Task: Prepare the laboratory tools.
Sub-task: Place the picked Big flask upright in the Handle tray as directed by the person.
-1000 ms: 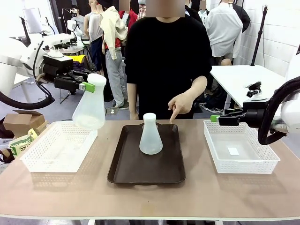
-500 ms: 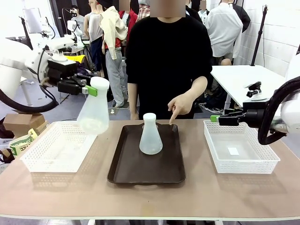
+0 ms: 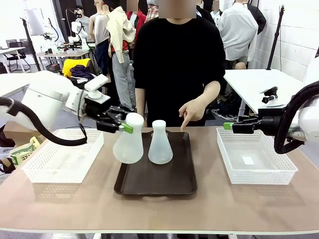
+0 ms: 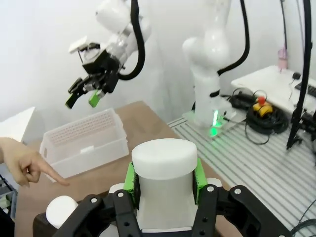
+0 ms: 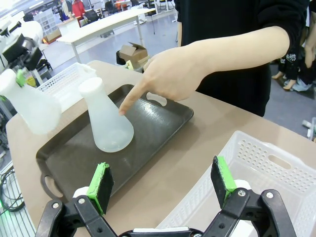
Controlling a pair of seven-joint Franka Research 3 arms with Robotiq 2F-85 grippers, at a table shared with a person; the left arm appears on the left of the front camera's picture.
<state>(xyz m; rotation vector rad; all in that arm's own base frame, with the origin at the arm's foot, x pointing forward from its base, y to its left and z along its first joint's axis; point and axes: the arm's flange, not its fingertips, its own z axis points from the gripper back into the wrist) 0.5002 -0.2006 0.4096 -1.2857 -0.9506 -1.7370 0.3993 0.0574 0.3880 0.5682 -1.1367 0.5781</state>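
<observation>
Now your left gripper [image 3: 125,126] has swung in from above the left basket [image 3: 62,155] and holds its flask [image 3: 128,144] over the tray's [image 3: 149,183] left edge, just beside the standing flask [image 3: 160,143]; a second ago that held flask hung high over the basket. Your right gripper [image 3: 228,126] has not moved: it hovers over the right basket [image 3: 255,157] with its jaws spread wide and nothing between them.

Nearest you, the tray is a dark brown, smooth rectangle with rounded corners and a cut-out handle. Both baskets are white plastic mesh, shallow and square-sided. The two flasks are frosted, translucent white cones with wide round bases and narrow necks. In the left wrist view you see the green pads [image 4: 130,177] clamped tight on either side of the held flask's neck, below its thick white rim. Farther off, the person's hand [image 3: 190,111] points a finger down at the tray's far edge, behind the standing flask.
</observation>
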